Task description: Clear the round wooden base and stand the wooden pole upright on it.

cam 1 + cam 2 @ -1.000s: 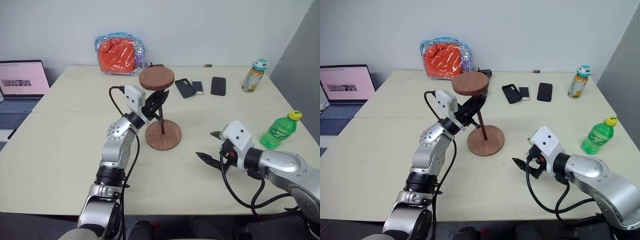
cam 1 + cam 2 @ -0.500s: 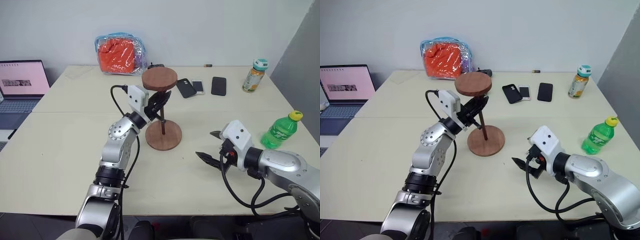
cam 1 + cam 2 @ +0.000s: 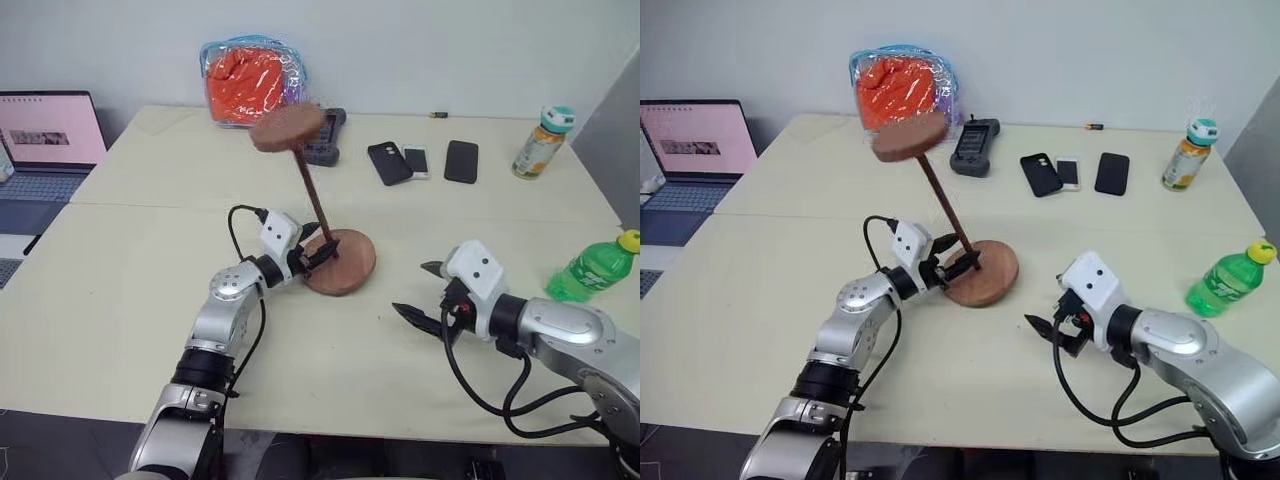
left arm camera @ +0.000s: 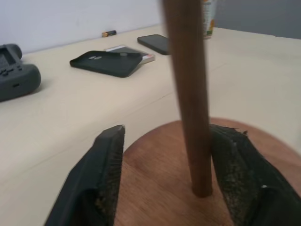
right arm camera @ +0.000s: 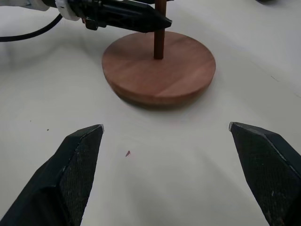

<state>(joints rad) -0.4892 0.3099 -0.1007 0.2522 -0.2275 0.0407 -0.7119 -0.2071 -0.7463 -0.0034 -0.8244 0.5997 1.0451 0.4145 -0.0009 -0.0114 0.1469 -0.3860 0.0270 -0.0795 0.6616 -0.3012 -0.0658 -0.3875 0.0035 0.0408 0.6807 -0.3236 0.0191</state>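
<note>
Item: round wooden base (image 3: 345, 262), table (image 3: 150, 300) centre, wooden pole (image 3: 311, 196) in its hole, leaning toward 11 o'clock. My left gripper (image 3: 318, 250) brackets the pole's foot, released. My right gripper (image 3: 424, 296) at 4 o'clock, spread wide, empty.

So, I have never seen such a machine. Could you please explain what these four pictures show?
This is a humanoid robot with two arms, each ending in a two-finger gripper. Two pictures come from cameras in its head, looking down over a table; the other two come from a camera on each wrist. On the table, a wooden pole stands in a round wooden base, leaning to the left. The left gripper sits around the pole's foot, fingers apart, one finger close against it. The right gripper waits open, holding nothing. Farther back lie three phones, two bottles and an orange bag.
</note>
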